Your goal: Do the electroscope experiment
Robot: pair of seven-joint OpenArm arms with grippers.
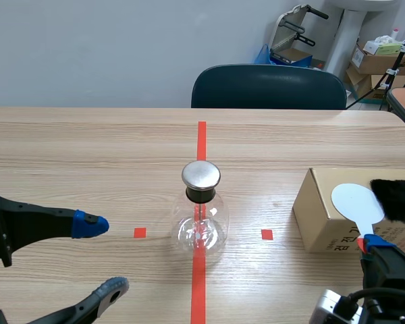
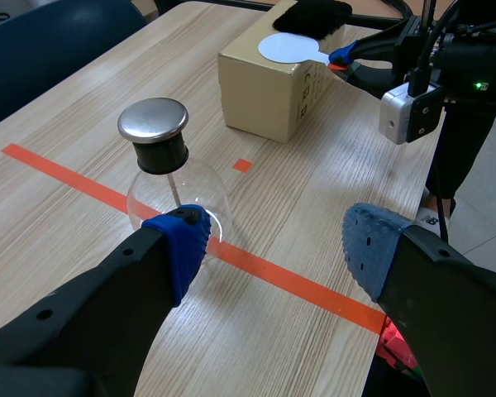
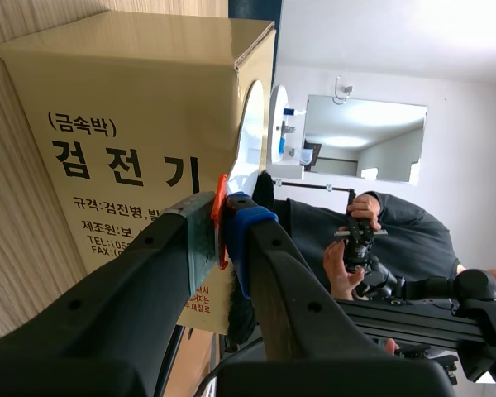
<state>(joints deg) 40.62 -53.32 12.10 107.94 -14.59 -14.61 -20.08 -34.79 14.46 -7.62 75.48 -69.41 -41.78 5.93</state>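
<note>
The electroscope, a round glass flask point(image 1: 201, 226) with a metal cap point(image 1: 201, 175), stands on the red line at the table's middle. To its right is a cardboard box point(image 1: 320, 219). On it lie a white disc paddle point(image 1: 354, 201) and black fur point(image 1: 397, 200). My right gripper point(image 1: 368, 244) is shut on the paddle's orange handle point(image 3: 221, 219) at the box's near edge. My left gripper point(image 1: 101, 256) stands open left of the flask, and the flask point(image 2: 161, 165) sits just ahead of one blue finger pad point(image 2: 182, 240). From the left wrist, the paddle point(image 2: 288, 48) and fur point(image 2: 312, 15) show on the box point(image 2: 264, 99).
A dark chair point(image 1: 268, 86) stands behind the table's far edge. Stacked boxes point(image 1: 374, 57) sit in the room's back right corner. In the right wrist view a person's hands point(image 3: 351, 240) hold a device beyond the box point(image 3: 124, 124).
</note>
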